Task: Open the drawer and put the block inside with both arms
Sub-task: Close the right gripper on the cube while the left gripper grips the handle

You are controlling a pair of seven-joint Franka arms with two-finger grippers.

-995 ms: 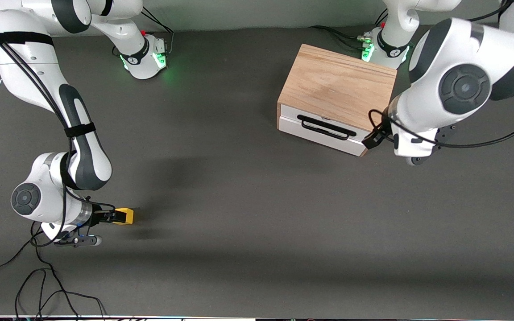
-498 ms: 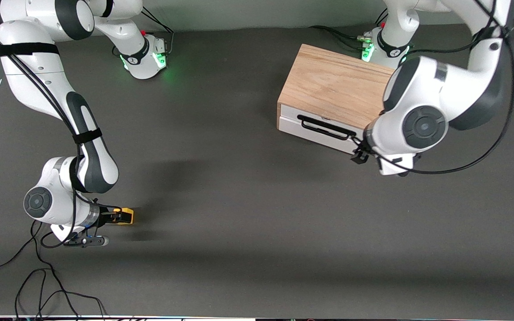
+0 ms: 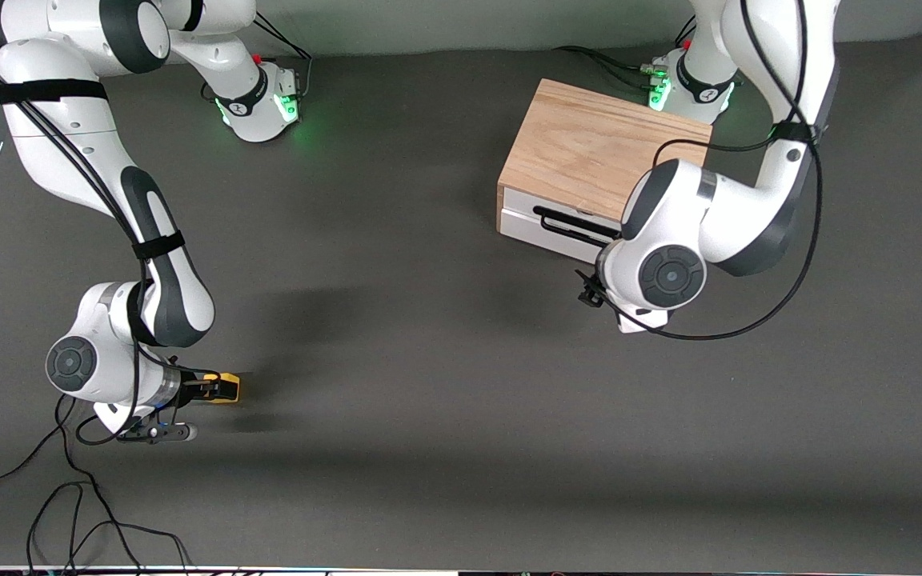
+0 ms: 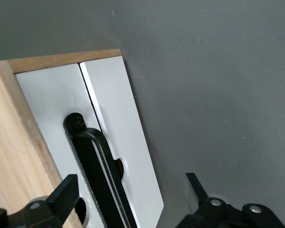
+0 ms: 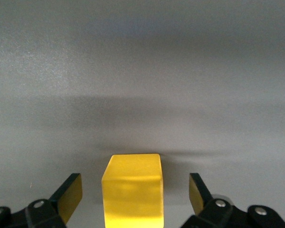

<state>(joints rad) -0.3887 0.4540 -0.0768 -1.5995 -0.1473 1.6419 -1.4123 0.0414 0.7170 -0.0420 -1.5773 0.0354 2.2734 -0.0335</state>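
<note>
The yellow block (image 3: 229, 388) sits on the dark table toward the right arm's end, near the front camera. My right gripper (image 3: 206, 390) is low at the block and open. In the right wrist view the block (image 5: 132, 190) stands between the fingers (image 5: 69, 192) with a gap on each side. The drawer (image 3: 537, 228), with its white front and black handle (image 3: 569, 226), sits in the oak box (image 3: 601, 148) and looks shut. My left gripper (image 3: 589, 292) is in front of the drawer, open, facing the handle (image 4: 92, 161) and the white front (image 4: 133, 156).
Loose black cables (image 3: 69, 496) lie on the table near the front edge below the right arm. The green-lit arm bases (image 3: 265, 104) stand along the back. The oak box stands just in front of the left arm's base (image 3: 689, 84).
My left arm has swung from the box's corner across the drawer front toward the right arm's end. My right gripper has edged slightly closer round the block, which has not moved.
</note>
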